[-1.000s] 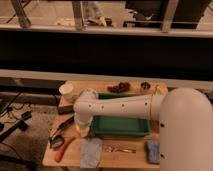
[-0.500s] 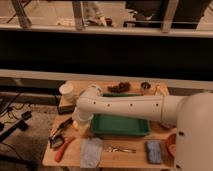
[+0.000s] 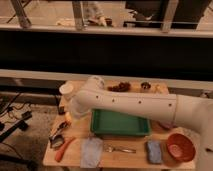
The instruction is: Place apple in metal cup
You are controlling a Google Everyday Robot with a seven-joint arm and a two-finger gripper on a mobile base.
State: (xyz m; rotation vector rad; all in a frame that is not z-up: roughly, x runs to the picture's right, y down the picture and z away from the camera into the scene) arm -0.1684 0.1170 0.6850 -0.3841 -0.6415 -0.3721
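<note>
While the arm reached over the table's left edge, the gripper [image 3: 70,116] hung high there, jaws unreadable, possibly over the hidden apple; metal cup [image 3: 145,86] sat far back, well apart.

The tray [image 3: 120,123] sat near the middle of the tabletop [image 3: 131,156] and served as the reference. Left of the tray, the pincer [image 3: 69,118] hung high over the tabletop at the end of the arm [image 3: 135,102], which crossed above the tray's rear edge from the right. Behind and left of the tray stood a cup [image 3: 65,89]. Behind the tray, near the far edge, stood the metal cup [image 3: 145,86]. In front of the tray lay a cloth [image 3: 92,151], a fork [image 3: 120,149] and a sponge [image 3: 154,151], left to right. Right and in front of the tray sat a bowl [image 3: 180,146]. Left and in front of the tray lay a carrot-like item [image 3: 64,149].
</note>
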